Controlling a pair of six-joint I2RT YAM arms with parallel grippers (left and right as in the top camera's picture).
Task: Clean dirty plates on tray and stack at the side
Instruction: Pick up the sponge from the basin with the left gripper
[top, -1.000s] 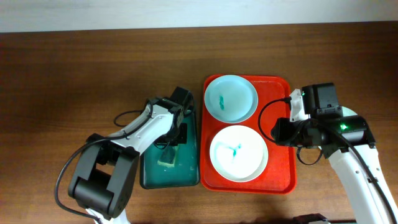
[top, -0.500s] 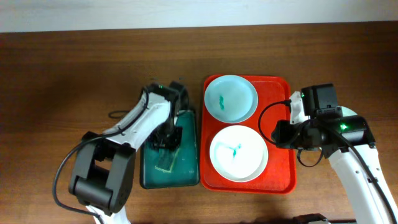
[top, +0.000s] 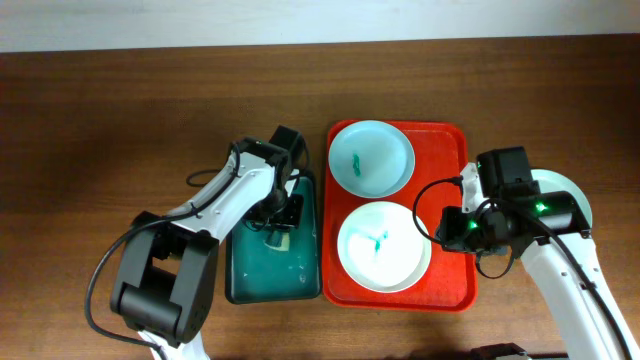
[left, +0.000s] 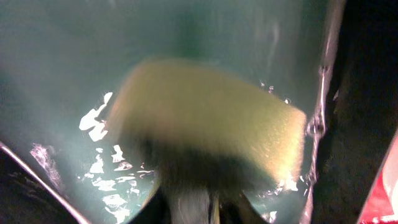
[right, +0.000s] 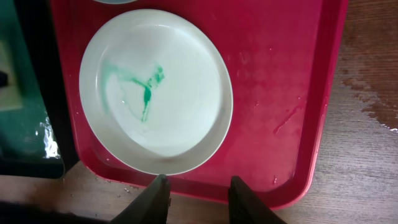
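Left end effector (left: 193, 208) at sponge (left: 211, 118), right end effector (right: 199, 193) over tray (right: 273, 93)

Left gripper (top: 280, 218) points down (jaws blurred), right gripper (right: 198, 200) hovers with fingers spread

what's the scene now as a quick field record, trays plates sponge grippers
red tray: large red rectangular plastic tray, holds two plates
upper plate: round pale-blue plate, small teal smear
lower plate: round white plate, teal smear
third plate: pale round plate on table right of tray, partly hidden
sponge: yellow sponge in dark teal tray, blurred
left gripper: over sponge, grip unclear
right gripper: open, at tray edge beside lower plate
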